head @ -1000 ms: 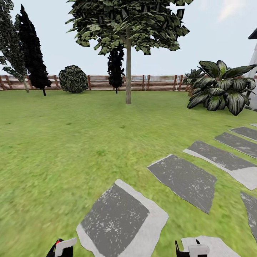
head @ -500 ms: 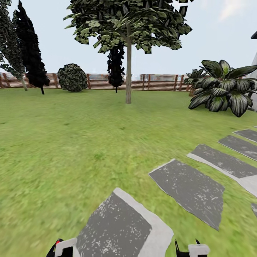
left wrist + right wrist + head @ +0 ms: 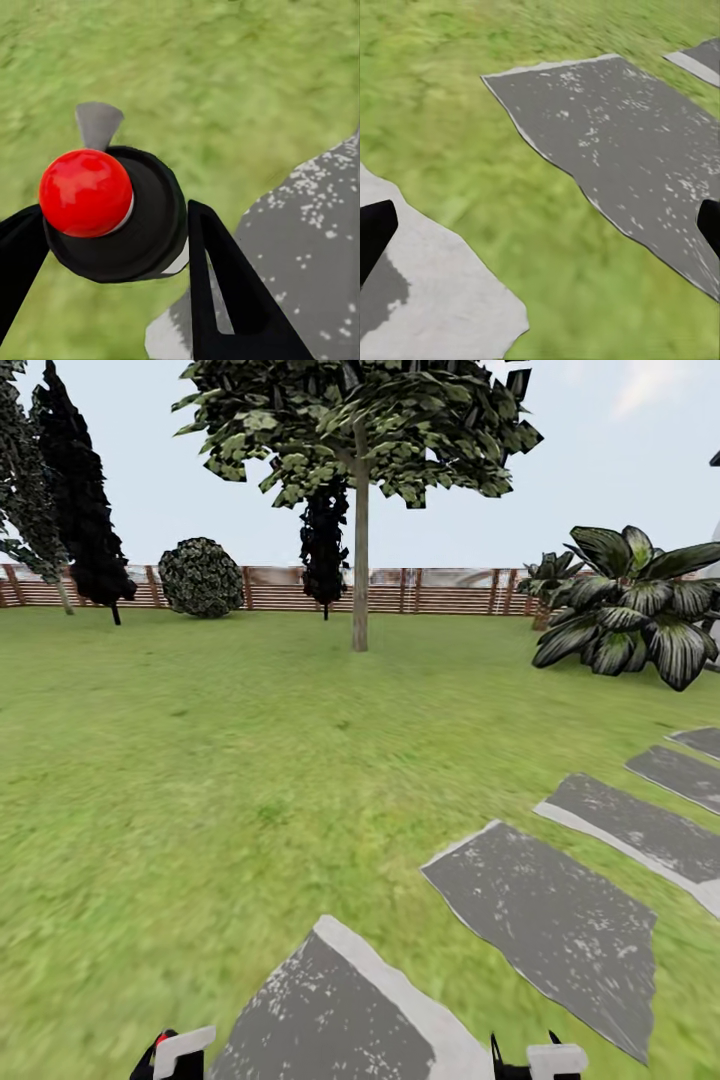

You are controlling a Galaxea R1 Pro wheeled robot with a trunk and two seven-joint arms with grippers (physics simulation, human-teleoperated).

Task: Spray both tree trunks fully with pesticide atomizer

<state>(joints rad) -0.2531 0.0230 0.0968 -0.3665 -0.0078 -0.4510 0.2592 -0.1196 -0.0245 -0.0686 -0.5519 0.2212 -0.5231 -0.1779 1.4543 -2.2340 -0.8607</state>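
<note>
The pesticide atomizer [image 3: 142,217] shows its black top and red knob between the two black fingers of my left gripper [image 3: 120,255], which is shut on it. That gripper [image 3: 168,1054] also peeks in at the lower edge of the head view, with a red spot beside it. My right gripper [image 3: 542,225] is open over grass and paving, holding nothing, and it shows at the lower edge of the head view [image 3: 535,1060]. One tree [image 3: 360,420] with a pale straight tree trunk [image 3: 360,580] stands far ahead on the garden lawn [image 3: 200,760], before the fence.
Grey paving slabs [image 3: 545,920] run from below me off to the right. A large broad-leaved plant [image 3: 625,605] sits at the right. A round shrub [image 3: 202,577], dark thin trees [image 3: 90,490] and the slatted wooden fence [image 3: 440,592] line the back.
The whole head view has shifted: the paving slabs have slid down and to the right as the camera moved. Both grippers keep their places in the picture.
</note>
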